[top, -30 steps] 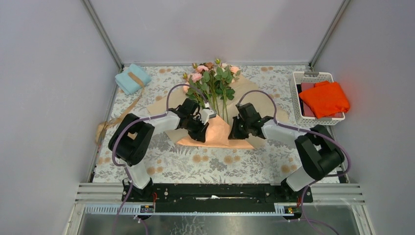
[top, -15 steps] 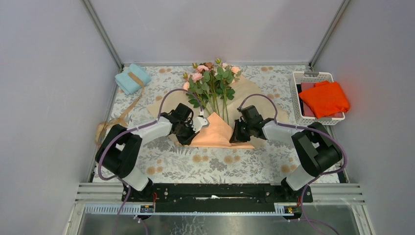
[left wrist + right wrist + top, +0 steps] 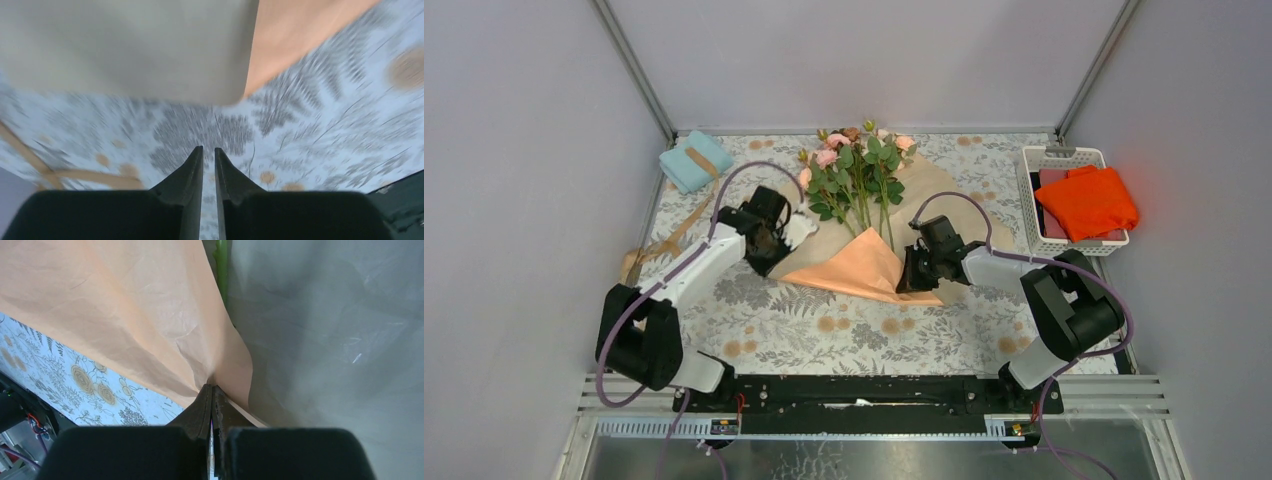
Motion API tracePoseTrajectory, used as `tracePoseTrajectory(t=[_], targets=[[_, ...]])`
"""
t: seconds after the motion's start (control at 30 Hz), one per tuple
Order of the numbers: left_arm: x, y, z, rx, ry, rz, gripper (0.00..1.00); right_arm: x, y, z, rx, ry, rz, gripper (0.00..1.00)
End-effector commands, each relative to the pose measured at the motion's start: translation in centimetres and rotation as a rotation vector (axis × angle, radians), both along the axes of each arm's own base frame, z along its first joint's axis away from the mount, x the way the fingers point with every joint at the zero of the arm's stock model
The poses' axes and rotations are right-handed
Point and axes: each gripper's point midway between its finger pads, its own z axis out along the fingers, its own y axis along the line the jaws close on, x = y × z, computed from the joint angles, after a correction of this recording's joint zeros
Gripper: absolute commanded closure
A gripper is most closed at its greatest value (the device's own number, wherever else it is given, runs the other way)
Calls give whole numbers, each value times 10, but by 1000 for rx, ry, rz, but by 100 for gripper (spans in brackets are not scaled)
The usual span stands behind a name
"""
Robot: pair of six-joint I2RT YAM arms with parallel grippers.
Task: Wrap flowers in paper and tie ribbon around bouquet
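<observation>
Since a second ago our left arm has swung away to the left, off the folded flap, while the right arm has stayed put. At the far left of the tabletop (image 3: 844, 335) the ribbon (image 3: 636, 262) lies limp, trailing up toward a folded blue cloth (image 3: 686, 165) in the back corner. Our left end effector (image 3: 209, 149) hangs over bare tabletop just off the left corner of the paper (image 3: 864, 272), its fingers slightly parted with nothing between them. In the middle, the flowers (image 3: 859, 165) lie on the paper, blooms toward the far wall, and a peach flap is folded across the lower stems. Our right end effector (image 3: 211, 386) is pressed together on the right edge of that flap, pinching the paper. At the far right a white basket (image 3: 1064, 153) holds an orange cloth (image 3: 1086, 203).
</observation>
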Motion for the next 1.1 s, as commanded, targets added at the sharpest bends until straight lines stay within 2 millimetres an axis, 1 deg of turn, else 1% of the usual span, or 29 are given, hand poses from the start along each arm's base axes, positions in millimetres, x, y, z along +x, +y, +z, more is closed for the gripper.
tracePoseTrajectory(t=[0.0,0.07,0.13,0.17,0.23,0.3,0.33,0.37,0.43,0.5,0.57,0.67,0.7,0.73,0.8,0.87,0.9,0.97,1.07], targets=[[21,-82,60,-239,-104,-92,79,-18,-37,-23,-191,77,-24,100],[22,-137,66,-369,-101,-162,78,-13,-38,-21,-200,66,-65,100],[20,-179,60,-427,-33,-192,76,-9,-38,-20,-203,62,-115,100],[18,-196,53,-448,17,-184,76,-7,-36,-19,-195,62,-137,100],[17,-225,45,-551,101,-148,76,-5,-31,-17,-188,54,-161,100],[26,-247,38,-636,96,-144,75,-2,-26,-13,-184,36,-173,100],[35,-253,35,-662,68,-135,75,0,-25,-10,-188,23,-178,100],[42,-258,32,-678,41,-123,75,2,-26,-6,-194,6,-192,100],[51,-260,20,-685,6,-90,75,6,-28,4,-190,-24,-226,99],[52,-258,7,-674,6,-61,75,5,-30,17,-172,-44,-255,95],[44,-252,-9,-655,43,-28,75,1,-42,30,-191,-64,-307,83],[31,-246,-28,-633,106,12,75,-17,-64,47,-219,-73,-383,67],[28,-243,-34,-621,125,34,75,-24,-70,50,-219,-68,-406,60],[25,-242,-39,-614,142,45,75,-31,-74,52,-200,-64,-431,55],[18,-239,-46,-606,173,59,75,-48,-76,44,-143,-20,-493,48],[14,-237,-50,-604,182,64,75,-57,-70,35,-51,28,-559,40],[13,-235,-53,-600,182,68,75,-59,-66,31,-7,49,-596,38],[13,-233,-55,-594,177,71,75,-58,-65,24,34,78,-677,36],[12,-232,-55,-595,176,69,75,-51,-70,14,20,91,-781,35]])
